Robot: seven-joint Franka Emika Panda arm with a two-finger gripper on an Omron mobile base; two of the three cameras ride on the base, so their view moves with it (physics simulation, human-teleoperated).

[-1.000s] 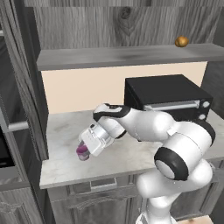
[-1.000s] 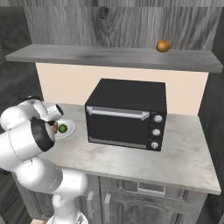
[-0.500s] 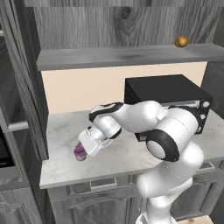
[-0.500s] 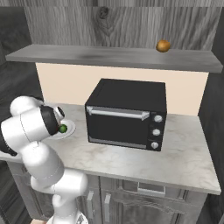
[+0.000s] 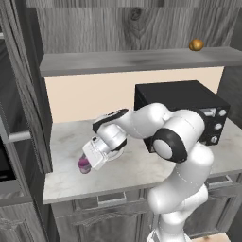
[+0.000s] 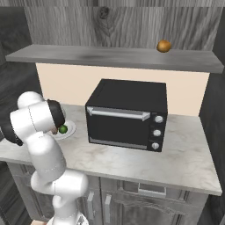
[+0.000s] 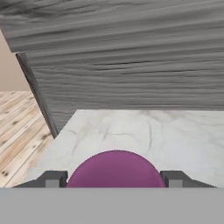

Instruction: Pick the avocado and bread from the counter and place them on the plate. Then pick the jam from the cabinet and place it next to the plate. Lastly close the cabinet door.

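Pincer (image 5: 86, 164) low over the left part of the counter (image 5: 66, 179), pointing down-left toward the front edge. Jaws clamped on the jam (image 5: 84, 165): the magenta jar sits between the finger tips, one tip on each side of it in the hand view (image 7: 114, 181). Jar bottom looks at or just off the slab; can't tell which.

Left of the pincer: tall dark wood-grain panel, running down past the counter end. In the hand view the same wood grain fills the space ahead of the jar, marbled slab between them.

Above the pincer: cabinet (image 5: 137, 61), grey shelf board with wood-grain back behind it. Door position not readable from these frames.

Behind the pincer, toward the wall, arm links cover that stretch in the left base view. In the right base view the plate (image 6: 70, 130) sits beside the arm's elbow, avocado (image 6: 63, 129) on it, partly tucked behind the dark joint. Bread is hidden or too small to tell.

Right of the pincer, well apart: black microwave (image 6: 126, 115) on the counter, door shut, three knobs down its right side.

Far right and above: orange-brown round fruit (image 5: 196, 45) on the shelf board, near its right end.
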